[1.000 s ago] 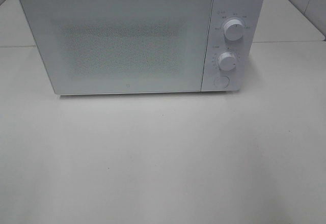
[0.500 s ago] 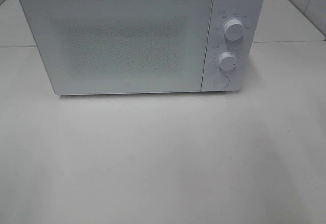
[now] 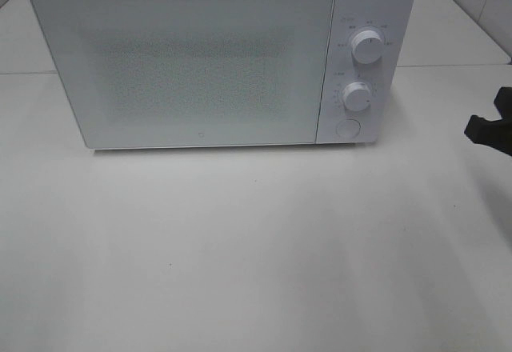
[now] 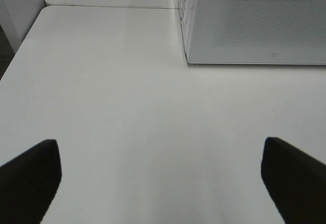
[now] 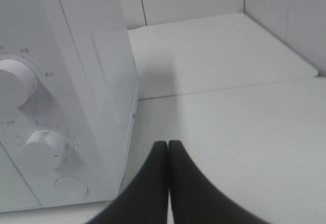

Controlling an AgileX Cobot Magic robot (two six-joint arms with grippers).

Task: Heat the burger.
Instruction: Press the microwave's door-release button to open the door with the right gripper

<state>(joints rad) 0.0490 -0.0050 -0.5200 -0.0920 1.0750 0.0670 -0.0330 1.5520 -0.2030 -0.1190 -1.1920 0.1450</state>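
The left gripper (image 4: 159, 147) hung wide open over the smooth, matte white bench (image 3: 240, 248), its dark fingers holding nothing. The boxy white microwave (image 3: 200, 64) stood with its glossy, speckled door shut; where the burger was could not be told. A round upper knob (image 3: 366, 48), lower knob (image 3: 357, 96) and flat button (image 3: 346, 128) lined its right panel. Beside it the right gripper (image 5: 168, 150) was closed, its curved black fingers pressed together, empty.

Right end effector (image 5: 168, 144), tips pressed tight together, above the white bench (image 5: 244, 132), near the microwave (image 5: 91, 56): upper dial (image 5: 15, 87), lower dial (image 5: 46, 150), round button (image 5: 71, 186) below.
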